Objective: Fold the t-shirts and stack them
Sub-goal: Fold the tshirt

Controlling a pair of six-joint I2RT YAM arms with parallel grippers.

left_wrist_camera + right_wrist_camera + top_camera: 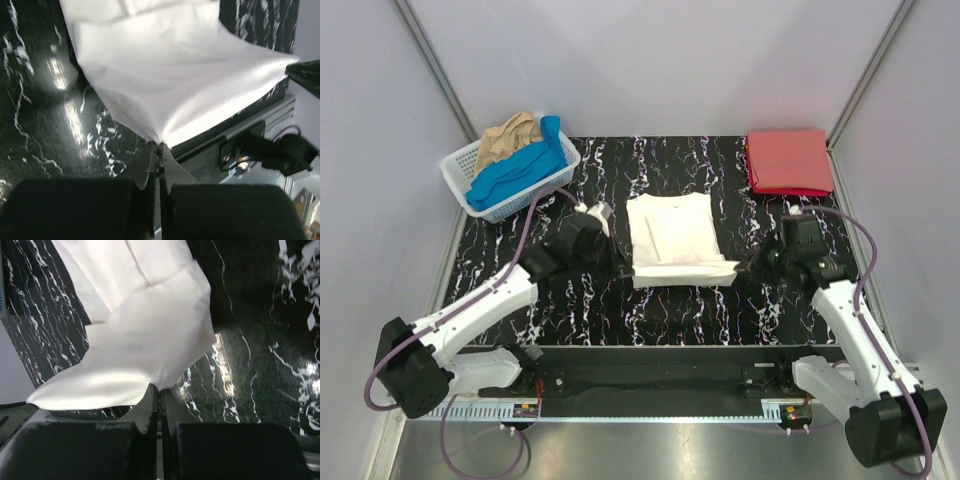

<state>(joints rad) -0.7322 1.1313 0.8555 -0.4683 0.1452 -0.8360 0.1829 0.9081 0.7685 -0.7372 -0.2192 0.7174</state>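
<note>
The red tee [790, 162] lies folded at the tabletop's [570, 300] far right corner, so I'd say one is done. Blue [520, 168] and tan [510, 135] tees sit bundled in the basket [457, 168], far left. The white tee [672, 232] lies centre, part folded. The left end effector [159, 150] is clenched on its near left corner, and the right end effector [160, 392] pinches the near right one.

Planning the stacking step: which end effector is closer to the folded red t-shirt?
Right. The right end effector pinches the white t-shirt's near right corner, just in front of the red t-shirt; the left end effector pinches the near left corner, farther away.
</note>
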